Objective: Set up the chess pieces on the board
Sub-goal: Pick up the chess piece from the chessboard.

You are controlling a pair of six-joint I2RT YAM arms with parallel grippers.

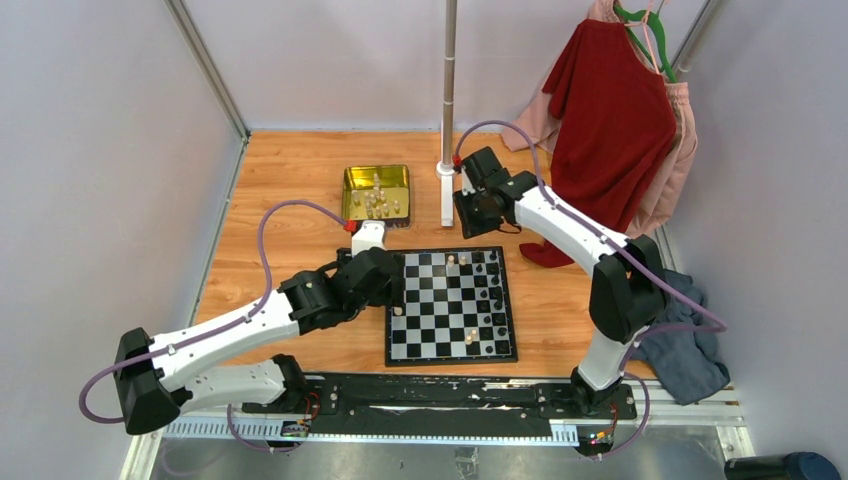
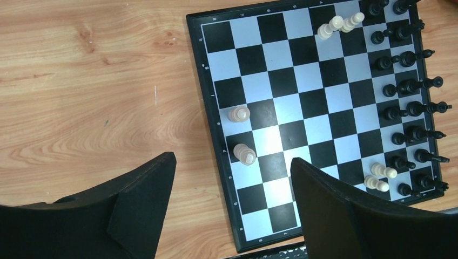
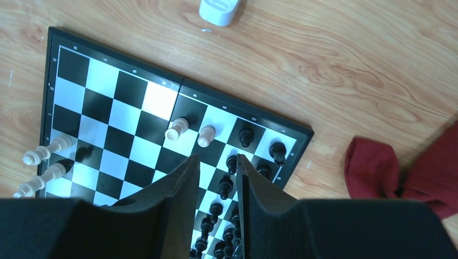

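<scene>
Here — left claw agape over board

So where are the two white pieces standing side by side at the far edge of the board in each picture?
Top external: the two cream pieces stand in the board's far row, near its middle.
Left wrist: near the picture's top edge, right of centre.
Right wrist: picture centre, by the board's upper edge.
Shared landmark: the black pieces lined up to their right.
</scene>
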